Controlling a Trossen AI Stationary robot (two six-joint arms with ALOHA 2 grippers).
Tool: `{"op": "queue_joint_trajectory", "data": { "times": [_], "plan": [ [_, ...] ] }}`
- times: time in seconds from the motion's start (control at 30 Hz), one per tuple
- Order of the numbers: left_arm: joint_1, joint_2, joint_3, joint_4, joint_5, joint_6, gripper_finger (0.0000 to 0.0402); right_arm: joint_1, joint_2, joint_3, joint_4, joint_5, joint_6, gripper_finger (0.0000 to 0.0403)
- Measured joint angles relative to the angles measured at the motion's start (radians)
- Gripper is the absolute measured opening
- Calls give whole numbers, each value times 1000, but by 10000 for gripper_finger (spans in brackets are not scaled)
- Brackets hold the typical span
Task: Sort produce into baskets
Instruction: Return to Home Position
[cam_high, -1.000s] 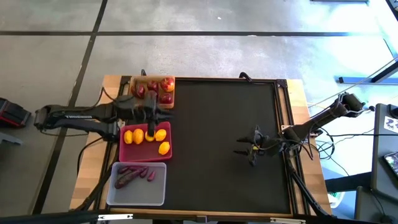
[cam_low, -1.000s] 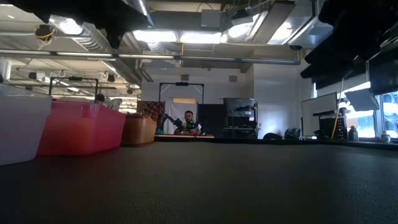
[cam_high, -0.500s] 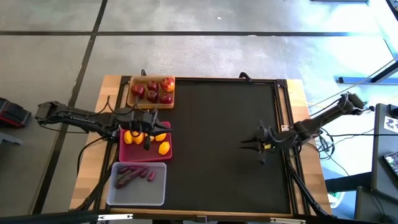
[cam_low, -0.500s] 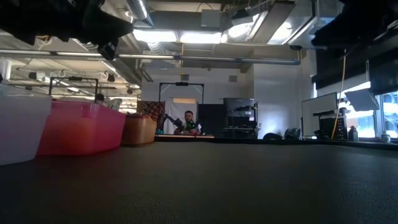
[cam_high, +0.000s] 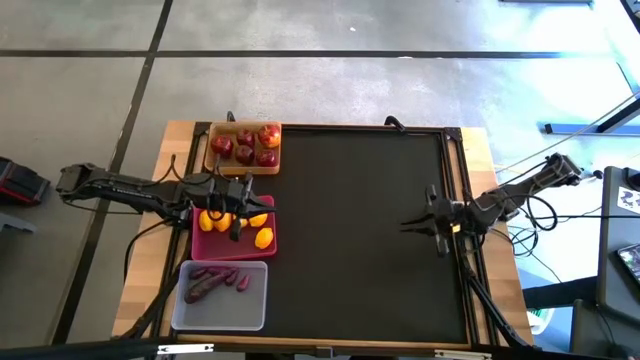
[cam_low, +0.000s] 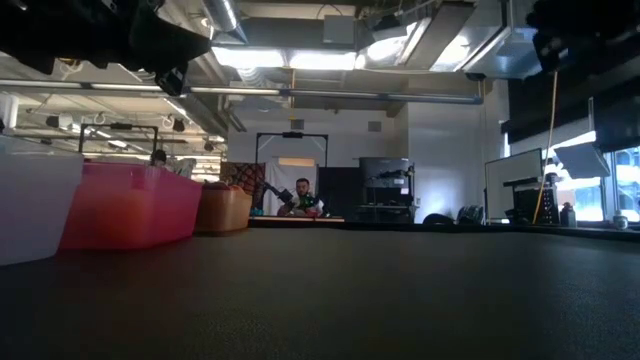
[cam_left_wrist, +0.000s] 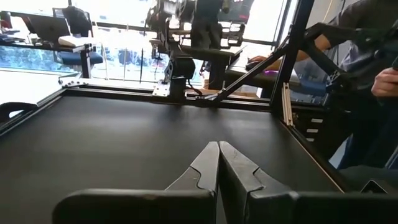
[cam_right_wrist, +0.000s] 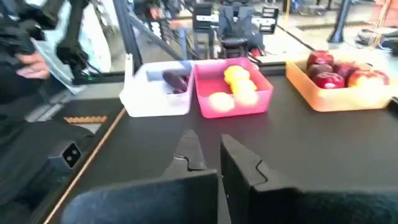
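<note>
stock: produce, three kinds, all binned; none loose on the black mat (cam_high: 360, 230). three trays stand in a row along the mat's left edge. apples (cam_high: 245, 147): several, round, dark red, clustered in the tan tray (cam_high: 243, 171) at one end of the row. they have no long axis, and which way the stems point cannot be told. judged firm, smooth and apt to roll; take hold across the widest part. lemons (cam_high: 262, 237): yellow ovals in the pink tray (cam_high: 215, 245), the middle of the row. their long axes lie at mixed angles and are partly hidden by the arm. judged firm with a slightly grippy skin; close the jaws across the short axis. eggplants (cam_high: 205, 287): slim, dark purple, in the translucent tray (cam_high: 225, 312) at the other end. their long axes run roughly along the tray's long side, a little tilted. judged light and stiff enough; take each at mid-length, jaws across the thin way. left gripper (cam_left_wrist: 218, 149): hangs above the pink tray, over the lemons, fingers pressed together on nothing. right gripper (cam_right_wrist: 211, 146): over the mat's right side, well apart from the trays and facing them, fingers narrowly parted and empty. sorting reads as complete; no piece appears to need lifting.
</note>
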Motion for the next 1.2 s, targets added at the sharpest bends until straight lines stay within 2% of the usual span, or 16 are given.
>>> {"op": "queue_joint_trajectory", "data": {
  "times": [0.17, 0.3, 0.5, 0.63, 0.7, 0.83, 0.97, 1.13, 1.2],
  "plan": [
    [0, 0, 0, 6, 0, 21, 6, 0, -144, -167, 173, -59, -24, 1],
    [0, 0, 0, 6, -4, 32, 7, 0, -238, -272, 248, -59, -21, 2],
    [0, 1, 0, -9, -83, 119, 5, 0, -295, -297, 180, 136, 7, 3],
    [-2, 0, 0, -2, -83, 54, 5, 0, -295, -297, 179, 145, 7, 3],
    [5, 0, 0, -4, -83, 68, 5, 0, -292, -297, 176, 146, -1, 3],
    [4, 0, 0, -10, -58, 110, 5, -1, -292, -297, 159, 54, -74, 3],
    [4, 0, 0, -10, -19, 118, 5, -15, -293, -297, 148, -17, -80, 3],
    [4, 0, 0, -9, -17, 126, 5, -94, -301, -297, 111, -47, -84, 3],
    [4, 0, 0, -10, -16, 129, 5, -142, -319, -297, 89, -109, -108, 3]
  ]
}}
